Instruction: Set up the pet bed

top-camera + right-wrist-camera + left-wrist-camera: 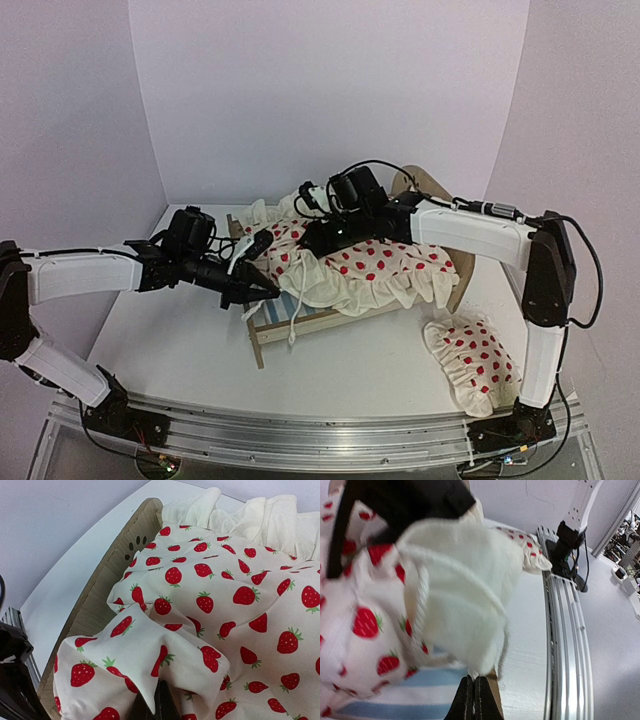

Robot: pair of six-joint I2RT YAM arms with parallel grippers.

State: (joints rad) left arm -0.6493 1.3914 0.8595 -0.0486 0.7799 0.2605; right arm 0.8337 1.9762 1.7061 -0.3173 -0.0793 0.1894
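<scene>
My left gripper [264, 292] at 9 o'clock and right gripper [312, 240] at 12 pinch the blanket [385, 268], jaws tight, for spreading.

mattress [315, 320]: mostly under blanket [385, 265] | headboard [428, 184]: partly behind right arm [470, 232]

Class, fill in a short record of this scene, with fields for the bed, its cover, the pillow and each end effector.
Bed: light plywood pet bed frame with blue-and-white striped mattress
Cover: cream ruffled strawberry-print blanket, bunched over the mattress
Pillow: matching strawberry-print pillow, on the white table near the right arm's base
Left end effector: shut, apparently on the blanket's ruffled edge
Right end effector: shut on a blanket fold
</scene>
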